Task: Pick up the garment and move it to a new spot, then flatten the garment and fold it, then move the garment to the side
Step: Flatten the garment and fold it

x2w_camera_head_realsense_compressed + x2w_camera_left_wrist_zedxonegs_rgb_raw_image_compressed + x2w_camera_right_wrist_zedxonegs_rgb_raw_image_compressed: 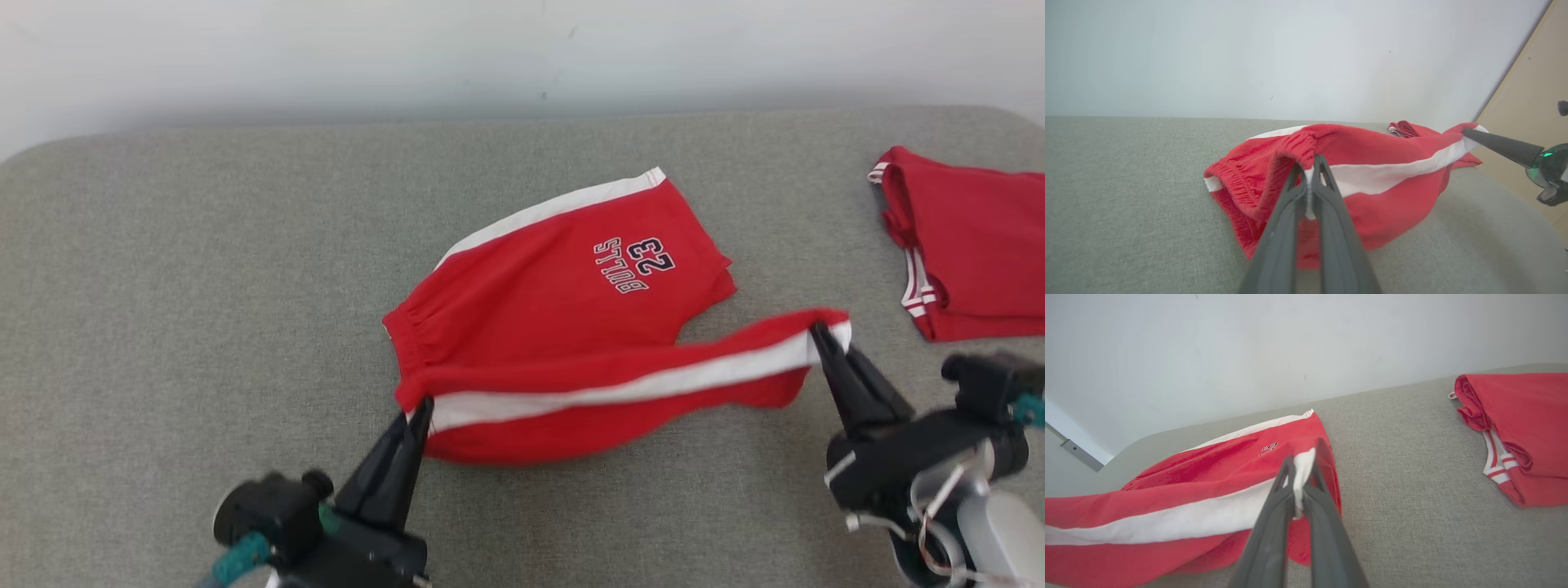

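Mid-fold, I'd say: left fingers and right fingers each clamped on the lifted near striped edge of the red shorts mid-table, which next likely needs carrying evenly over the far half.

From the head we look down and forward over the grey pad to the wall. Our wrist cameras sit low over the pad, close to the shorts, facing that wall. All three share the shorts; the left wrist perhaps catches the folded top too.
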You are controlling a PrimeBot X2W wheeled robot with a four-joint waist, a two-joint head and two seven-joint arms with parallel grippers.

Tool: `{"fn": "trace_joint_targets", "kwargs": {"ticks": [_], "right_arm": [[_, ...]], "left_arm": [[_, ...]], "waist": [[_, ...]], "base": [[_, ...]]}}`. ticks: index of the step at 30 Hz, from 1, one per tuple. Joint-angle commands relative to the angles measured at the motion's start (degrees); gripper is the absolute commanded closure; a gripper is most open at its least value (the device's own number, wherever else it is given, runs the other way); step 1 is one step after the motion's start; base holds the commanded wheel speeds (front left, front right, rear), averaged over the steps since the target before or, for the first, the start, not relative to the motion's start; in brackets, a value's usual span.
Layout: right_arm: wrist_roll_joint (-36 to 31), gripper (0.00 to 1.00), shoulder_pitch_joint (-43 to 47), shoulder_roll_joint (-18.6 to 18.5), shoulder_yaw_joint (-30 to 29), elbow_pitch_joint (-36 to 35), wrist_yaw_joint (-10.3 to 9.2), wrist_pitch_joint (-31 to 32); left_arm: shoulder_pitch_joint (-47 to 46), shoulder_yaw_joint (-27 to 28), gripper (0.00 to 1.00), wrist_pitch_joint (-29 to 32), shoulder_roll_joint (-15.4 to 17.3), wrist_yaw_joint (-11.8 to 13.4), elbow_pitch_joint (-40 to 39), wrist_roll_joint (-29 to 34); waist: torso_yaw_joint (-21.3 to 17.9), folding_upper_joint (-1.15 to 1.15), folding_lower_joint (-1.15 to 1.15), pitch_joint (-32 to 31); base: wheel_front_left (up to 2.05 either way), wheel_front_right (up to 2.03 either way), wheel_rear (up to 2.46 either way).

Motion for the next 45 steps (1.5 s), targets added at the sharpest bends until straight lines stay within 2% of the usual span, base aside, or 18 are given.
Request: {"fn": "trace_joint_targets", "kwargs": {"ticks": [1, 7, 18, 25, 33, 34, 35, 36, 45], "right_arm": [[0.4, 1.00, -2.7, -0.6, 0.7, 1.6, -0.17, 0.1], [1.0, 1.00, -17.0, -3.5, 4.5, 12.3, -0.17, 0.4], [0.4, 1.00, -37.8, -3.6, 11.8, 29.7, -0.17, -0.7], [0.4, 1.00, -47.8, -3.1, 15.5, 39.5, -0.17, -3.0], [0.4, 1.00, -54.1, -1.8, 19.2, 47.0, -0.17, -6.1], [0.3, 0.72, -54.6, -1.7, 19.8, 47.8, -0.17, -6.7], [0.4, 0.15, -55.0, -1.5, 20.4, 48.6, -0.17, -7.2], [0.9, 0.00, -55.1, -1.3, 20.9, 49.1, -0.17, -7.5], [4.7, 0.00, -52.5, -2.7, 27.0, 50.5, -0.17, -11.1]], "left_arm": [[-2.2, 0.0, 1.00, -0.2, -0.5, -0.1, 0.8, -1.0], [-10.1, 3.2, 1.00, -0.2, -3.5, 0.0, 5.5, -2.5], [-21.8, 3.8, 1.00, -0.2, -6.7, 0.0, 16.3, -0.8], [-26.2, 4.7, 1.00, -0.2, -8.1, 0.0, 19.5, 0.3], [-28.2, 4.9, 1.00, -0.2, -8.8, 0.0, 21.1, 1.7], [-28.3, 5.2, 0.73, -0.2, -8.9, 0.0, 21.3, 2.0], [-28.3, 5.4, 0.49, -0.2, -9.0, 0.0, 21.4, 2.4], [-28.2, 5.6, 0.00, -0.2, -9.0, 0.0, 21.5, 2.8], [-24.3, 8.1, 0.00, -0.2, -9.1, 0.0, 20.9, 5.1]], "waist": [[0.4, 0.00, -0.01, 1.0], [1.8, 0.00, -0.01, 4.9], [4.5, 0.00, -0.01, 11.2], [5.6, 0.00, -0.01, 14.5], [5.8, 0.00, -0.01, 15.7], [5.8, 0.00, -0.01, 15.7], [5.7, 0.00, -0.01, 15.5], [5.6, 0.00, -0.01, 15.3], [4.5, 0.00, -0.01, 11.7]], "base": [[0.00, 0.00, 0.00], [0.00, 0.00, 0.00], [0.00, 0.00, 0.00], [0.00, 0.00, 0.00], [0.00, 0.00, 0.00], [0.00, 0.00, 0.00], [0.00, 0.00, 0.00], [0.00, 0.00, 0.00], [0.00, 0.00, 0.00]]}}
